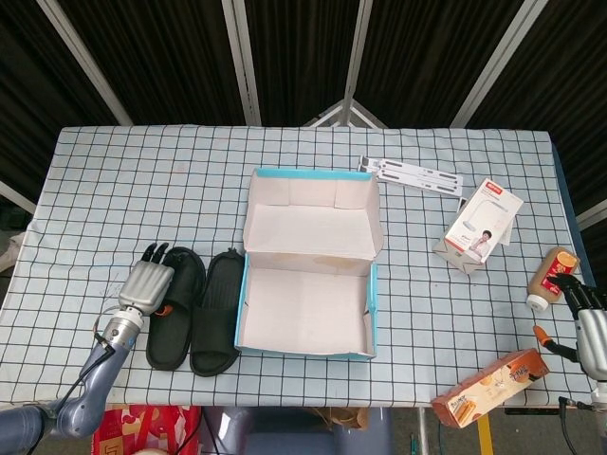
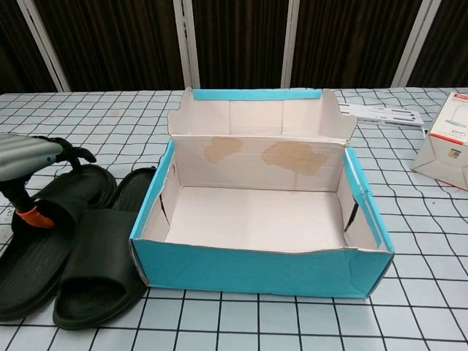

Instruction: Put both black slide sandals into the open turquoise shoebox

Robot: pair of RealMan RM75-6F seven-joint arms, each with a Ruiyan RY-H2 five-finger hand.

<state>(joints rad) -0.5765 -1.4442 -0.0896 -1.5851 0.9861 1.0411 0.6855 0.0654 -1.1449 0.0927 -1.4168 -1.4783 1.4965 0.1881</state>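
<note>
Head view shows us the open turquoise shoebox (image 1: 305, 308) near the middle of the checked tabletop (image 1: 142, 190), its lid folded back on the far side and its inside bare. Just left of the shoebox lie both black slide sandals side by side: the inner sandal (image 1: 216, 311) almost touches the shoebox wall, and the outer sandal (image 1: 174, 305) lies against its far flank. Our left hand (image 1: 149, 283) sits over the outer edge of the outer sandal, on the side away from the shoebox. Its dark fingers (image 1: 157, 252) point up the tabletop, close together and curling downward, and we see nothing grasped in them. In the chest view the same hand (image 2: 29, 157) hangs above the sandal strap, with the orange-tipped thumb (image 2: 33, 217) reaching down at the strap; we cannot tell whether it touches.

Our right hand (image 1: 588, 327) shows at the tabletop's edge, far right of the shoebox, beside a brown bottle (image 1: 550, 276). We cannot tell whether its fingers are curled or loose. Also right of the shoebox are a white carton (image 1: 484, 226) and an orange packet (image 1: 490, 377).
</note>
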